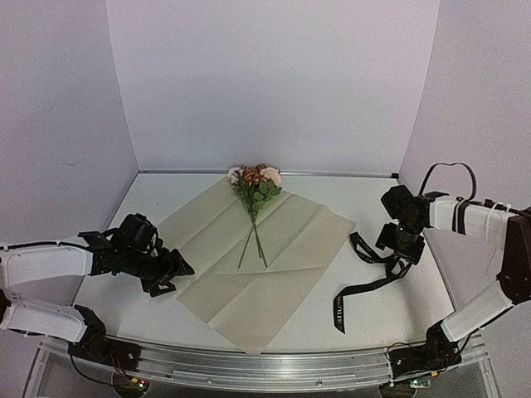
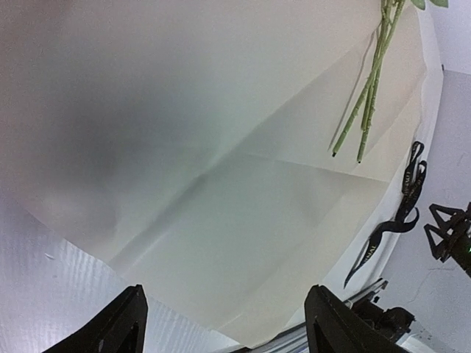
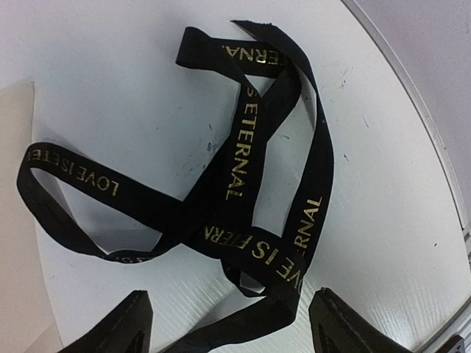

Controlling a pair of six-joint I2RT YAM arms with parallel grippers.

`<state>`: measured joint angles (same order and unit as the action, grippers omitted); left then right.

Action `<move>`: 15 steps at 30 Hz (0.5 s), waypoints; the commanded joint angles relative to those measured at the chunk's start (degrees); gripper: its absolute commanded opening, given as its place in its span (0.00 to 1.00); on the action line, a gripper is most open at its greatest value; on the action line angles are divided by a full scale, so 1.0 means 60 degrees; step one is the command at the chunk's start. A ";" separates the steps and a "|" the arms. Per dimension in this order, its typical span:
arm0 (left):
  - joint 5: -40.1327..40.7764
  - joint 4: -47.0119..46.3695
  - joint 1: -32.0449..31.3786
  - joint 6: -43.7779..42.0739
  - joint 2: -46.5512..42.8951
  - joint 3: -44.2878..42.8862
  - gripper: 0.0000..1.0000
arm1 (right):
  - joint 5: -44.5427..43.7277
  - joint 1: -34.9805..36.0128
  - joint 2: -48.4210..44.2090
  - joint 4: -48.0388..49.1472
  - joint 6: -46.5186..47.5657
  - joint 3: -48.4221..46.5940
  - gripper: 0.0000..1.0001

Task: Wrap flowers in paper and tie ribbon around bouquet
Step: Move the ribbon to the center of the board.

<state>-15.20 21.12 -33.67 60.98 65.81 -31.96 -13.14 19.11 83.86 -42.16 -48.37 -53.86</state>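
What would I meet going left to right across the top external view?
left hand → flowers, lying on the paper → ribbon → right hand

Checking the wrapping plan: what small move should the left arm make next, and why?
Probably ease the left gripper onto the left edge of the paper and pinch it: its jaws stand open there, and the flowers lie unwrapped on the flat sheet.
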 commanded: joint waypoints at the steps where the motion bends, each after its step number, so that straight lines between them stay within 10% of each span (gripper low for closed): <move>1: 0.0771 -0.0173 -0.1010 0.2359 -0.1093 0.0845 0.77 | 0.0101 0.0581 -0.0867 -0.0058 0.0245 0.0005 0.84; 7: 0.3556 0.1146 -0.1140 0.2700 -0.2275 0.1082 0.81 | 0.0419 0.2463 -0.0604 0.0680 0.0030 -0.0289 0.88; 15: 0.3025 -0.0701 -0.0169 0.1660 -0.1014 0.1255 0.83 | 0.1711 0.3529 -0.0352 0.2797 -0.0517 0.0351 0.93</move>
<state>1.62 22.81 -36.56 73.46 57.44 -23.88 -6.78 38.25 81.54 -33.81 -48.97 -53.68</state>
